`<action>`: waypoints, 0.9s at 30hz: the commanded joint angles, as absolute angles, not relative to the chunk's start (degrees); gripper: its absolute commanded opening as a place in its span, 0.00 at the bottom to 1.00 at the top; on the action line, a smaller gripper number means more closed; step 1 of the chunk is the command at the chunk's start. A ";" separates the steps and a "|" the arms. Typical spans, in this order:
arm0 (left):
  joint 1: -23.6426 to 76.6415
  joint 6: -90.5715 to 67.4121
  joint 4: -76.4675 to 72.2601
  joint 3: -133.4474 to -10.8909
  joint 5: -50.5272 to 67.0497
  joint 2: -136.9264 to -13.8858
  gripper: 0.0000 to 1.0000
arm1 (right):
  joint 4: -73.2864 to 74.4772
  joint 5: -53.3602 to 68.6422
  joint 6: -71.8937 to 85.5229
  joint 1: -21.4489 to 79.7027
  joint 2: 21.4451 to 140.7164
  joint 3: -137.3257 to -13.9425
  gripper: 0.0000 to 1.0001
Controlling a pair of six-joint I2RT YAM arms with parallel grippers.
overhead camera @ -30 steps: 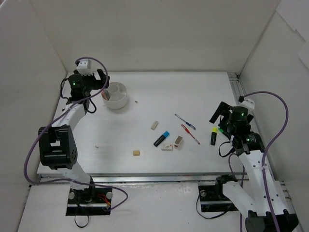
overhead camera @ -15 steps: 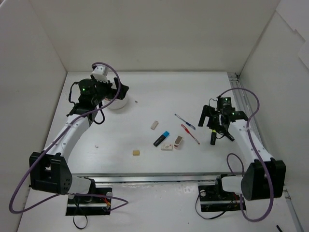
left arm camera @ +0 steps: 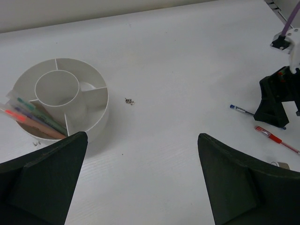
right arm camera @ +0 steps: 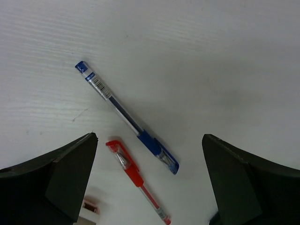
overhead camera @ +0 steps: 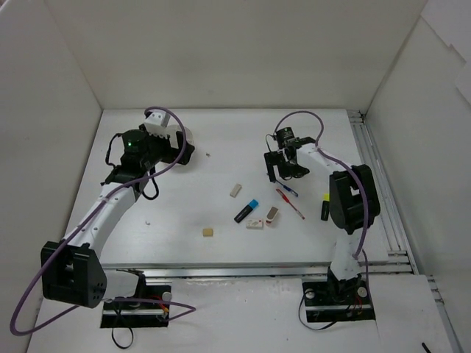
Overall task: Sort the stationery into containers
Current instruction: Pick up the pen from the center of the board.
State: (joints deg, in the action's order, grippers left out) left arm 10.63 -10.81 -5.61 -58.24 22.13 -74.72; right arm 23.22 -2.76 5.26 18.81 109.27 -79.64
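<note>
The white divided pot (left arm camera: 96, 123) stands on the table with several pens (left arm camera: 35, 119) in its left compartment. In the top view it is mostly hidden under my left gripper (overhead camera: 182, 151), which hangs open and empty beside it (left arm camera: 142, 136). My right gripper (overhead camera: 283, 169) is open and empty, hovering over the blue pen (right arm camera: 126, 117) with the red pen (right arm camera: 138, 180) just beside it. On the table lie a black marker with a blue cap (overhead camera: 246, 211), a marker with a yellow cap (overhead camera: 325, 208), a beige eraser (overhead camera: 235, 190), another beige eraser (overhead camera: 208, 232) and a white eraser (overhead camera: 255, 223).
A small eraser in a pinkish sleeve (overhead camera: 272, 215) lies beside the white eraser. Small dark specks (left arm camera: 129, 100) lie right of the pot. White walls enclose the table at the back and both sides. A rail (overhead camera: 368, 158) runs along the right edge.
My right arm has swung left and away from the yellow-capped marker to above the blue pen. My left gripper has moved right, over the pot.
</note>
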 commanded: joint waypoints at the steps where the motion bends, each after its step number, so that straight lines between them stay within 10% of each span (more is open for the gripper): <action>1: 10.90 -8.62 -6.60 -59.33 20.65 -71.63 1.00 | 22.94 -3.26 2.55 18.19 111.18 -83.58 0.91; 15: 13.79 -5.98 -4.39 -58.36 19.42 -68.38 1.00 | 21.10 -5.11 9.14 14.69 108.81 -74.71 0.81; 27: 16.61 -5.62 -3.52 -59.50 18.45 -68.91 1.00 | 20.92 -0.44 7.21 14.15 105.56 -68.47 0.35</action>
